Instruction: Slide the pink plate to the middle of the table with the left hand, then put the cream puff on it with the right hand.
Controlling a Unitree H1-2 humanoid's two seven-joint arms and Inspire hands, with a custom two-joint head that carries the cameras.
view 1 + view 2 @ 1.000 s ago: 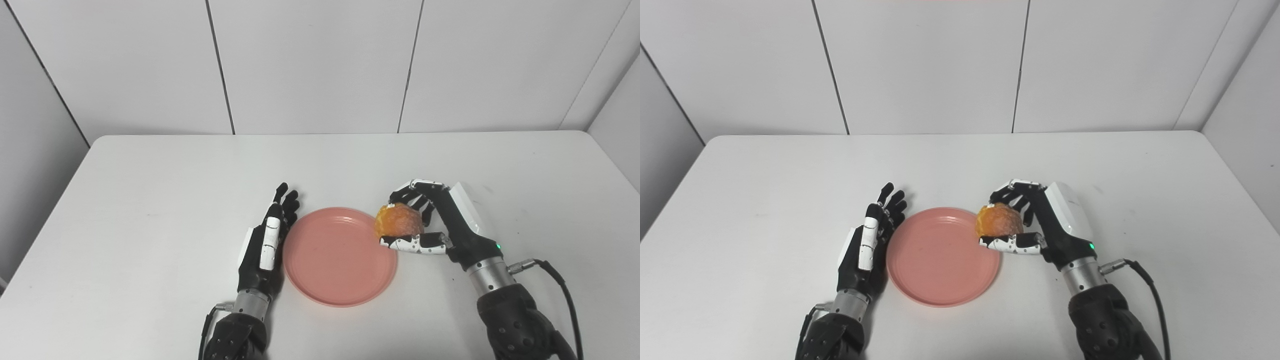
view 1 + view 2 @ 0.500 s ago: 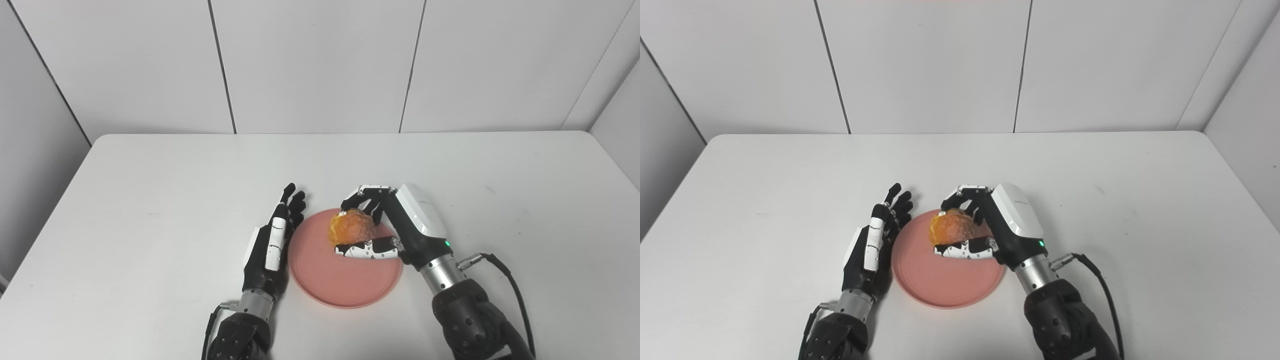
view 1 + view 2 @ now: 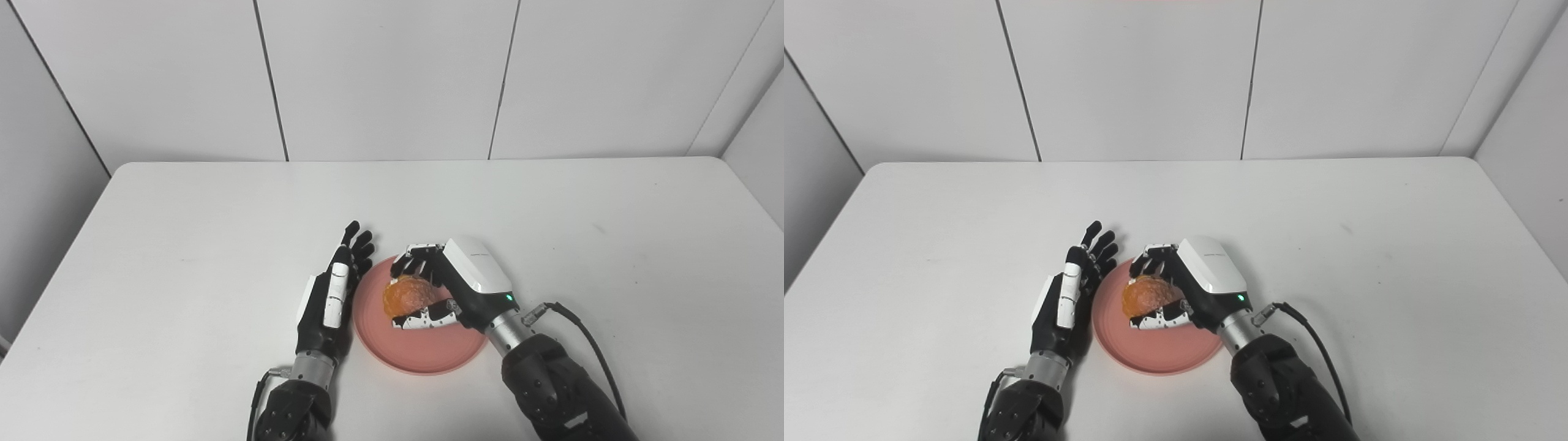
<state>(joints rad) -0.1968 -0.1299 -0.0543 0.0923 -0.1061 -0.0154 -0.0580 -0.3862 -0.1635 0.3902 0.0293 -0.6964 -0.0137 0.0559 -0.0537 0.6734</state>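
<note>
The cream puff (image 3: 408,295) sits clamped between the thumb and curled fingers (image 3: 415,257) of the right hand (image 3: 450,286), over the middle of the pink plate (image 3: 422,352). The plate lies on the white worktop (image 3: 184,233), near its front centre. The left hand (image 3: 331,294) stands on edge just beside the plate's left rim, fingers straight, apart and holding nothing.

A white table (image 3: 184,208) with rounded corners stood against a wall (image 3: 386,73) of pale panels split by dark seams; side walls angled in; even light.
</note>
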